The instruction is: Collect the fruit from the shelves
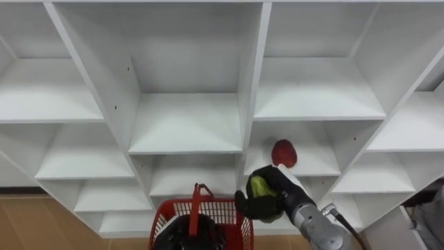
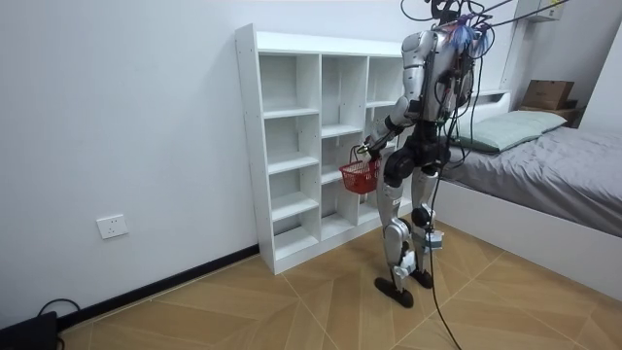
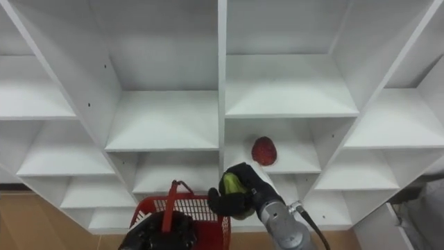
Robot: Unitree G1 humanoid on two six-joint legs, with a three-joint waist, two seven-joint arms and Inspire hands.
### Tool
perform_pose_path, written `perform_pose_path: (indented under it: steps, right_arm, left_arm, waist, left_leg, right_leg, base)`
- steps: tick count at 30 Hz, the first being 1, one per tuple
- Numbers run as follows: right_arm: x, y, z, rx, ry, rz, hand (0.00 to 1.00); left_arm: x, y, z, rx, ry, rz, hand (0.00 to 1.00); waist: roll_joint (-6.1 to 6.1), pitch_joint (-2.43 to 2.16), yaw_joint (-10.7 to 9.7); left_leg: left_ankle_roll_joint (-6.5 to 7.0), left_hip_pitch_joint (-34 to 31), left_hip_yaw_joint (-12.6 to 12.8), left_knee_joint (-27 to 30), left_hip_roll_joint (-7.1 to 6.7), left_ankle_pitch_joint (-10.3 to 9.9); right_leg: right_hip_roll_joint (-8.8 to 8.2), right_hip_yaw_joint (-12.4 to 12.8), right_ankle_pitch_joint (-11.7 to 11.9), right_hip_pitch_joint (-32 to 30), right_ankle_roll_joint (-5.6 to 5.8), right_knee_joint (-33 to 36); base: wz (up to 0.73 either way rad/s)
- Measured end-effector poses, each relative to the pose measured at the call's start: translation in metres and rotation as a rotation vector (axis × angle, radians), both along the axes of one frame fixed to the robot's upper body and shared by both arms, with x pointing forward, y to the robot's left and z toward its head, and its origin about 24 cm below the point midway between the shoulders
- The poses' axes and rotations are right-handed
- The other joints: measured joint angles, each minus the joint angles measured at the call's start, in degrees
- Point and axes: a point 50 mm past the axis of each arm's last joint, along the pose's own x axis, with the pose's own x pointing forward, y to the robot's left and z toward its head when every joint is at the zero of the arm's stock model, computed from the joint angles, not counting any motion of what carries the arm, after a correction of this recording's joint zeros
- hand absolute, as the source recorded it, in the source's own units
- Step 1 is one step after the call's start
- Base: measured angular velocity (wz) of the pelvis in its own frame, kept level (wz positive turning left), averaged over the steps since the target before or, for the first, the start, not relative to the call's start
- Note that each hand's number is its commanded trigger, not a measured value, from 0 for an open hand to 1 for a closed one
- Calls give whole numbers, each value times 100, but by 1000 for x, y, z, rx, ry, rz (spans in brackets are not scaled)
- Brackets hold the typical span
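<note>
My right hand [image 1: 272, 203] is shut on a yellow-green fruit [image 1: 258, 186] just right of the red basket's rim [image 1: 232, 208], in front of the lower shelves. A dark red fruit [image 1: 284, 153] lies on the shelf right behind it, right of the central divider. The red wire basket [image 2: 360, 176] hangs from my left hand [image 1: 189, 232], whose dark fingers are curled round its red handle [image 1: 199, 198]. What lies inside the basket is hidden by that hand.
I stand facing a white closet [image 2: 292, 146] of open compartments, all bare apart from the one with the red fruit. A bed [image 2: 544, 156] stands at the room view's right. Wooden floor [image 2: 292, 301] lies behind me.
</note>
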Motion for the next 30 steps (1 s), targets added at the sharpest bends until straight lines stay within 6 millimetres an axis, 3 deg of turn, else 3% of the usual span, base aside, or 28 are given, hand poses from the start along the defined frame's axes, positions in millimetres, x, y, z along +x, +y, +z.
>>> perform_pose_path:
  steps: [8,18,30]
  right_arm:
    - [-6,6,-8,31,48,6,100]
    - [-7,11,-9,121,77,-21,100]
    - [-18,19,-25,197,191,-36,100]
  left_arm:
    - [-2,-13,-1,-18,3,-38,100]
    - [0,-17,0,-22,-4,-50,100]
    - [-3,-23,-6,-18,33,-92,100]
  waist:
    - [2,4,-6]
    - [-8,2,6]
    - [-47,17,9]
  left_leg:
    - [0,-21,0,6,3,0]
    - [0,-14,-14,10,0,0]
    - [0,-67,-90,32,-20,0]
  right_leg:
    - [1,-5,-1,-24,1,13]
    - [-5,-20,-1,-4,1,-1]
    - [-38,-154,-4,-5,6,4]
  base:
    - [0]
    - [0]
    - [5]
